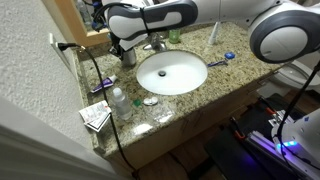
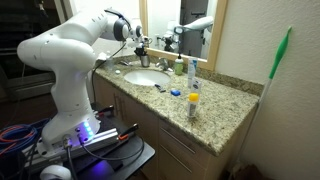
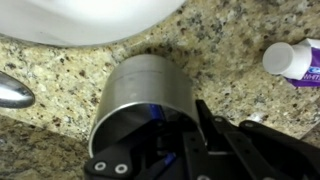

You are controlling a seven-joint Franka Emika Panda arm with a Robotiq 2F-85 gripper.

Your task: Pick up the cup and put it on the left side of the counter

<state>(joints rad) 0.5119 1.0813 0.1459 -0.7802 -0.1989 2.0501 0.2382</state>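
The cup [image 3: 140,85] is a dull grey metal tumbler standing on the speckled granite counter [image 3: 230,30], beside the white basin [image 3: 80,15] and the chrome faucet [image 3: 12,92]. My gripper [image 3: 175,115] is over its rim, with one finger inside and the other outside the cup's wall, and it is opening. In both exterior views the gripper [image 1: 128,48] [image 2: 140,48] is at the back of the counter beside the faucet [image 1: 155,43], and the cup [image 1: 128,59] shows just under it.
A clear white-capped bottle [image 1: 119,100] [image 3: 295,60] stands near the counter's front. A green soap bottle [image 1: 175,37] [image 2: 180,67] is behind the basin [image 1: 172,72]. A small box [image 1: 95,115], a blue toothbrush [image 1: 222,58] and a black cable [image 1: 100,75] lie on the counter. The wall and mirror are close behind.
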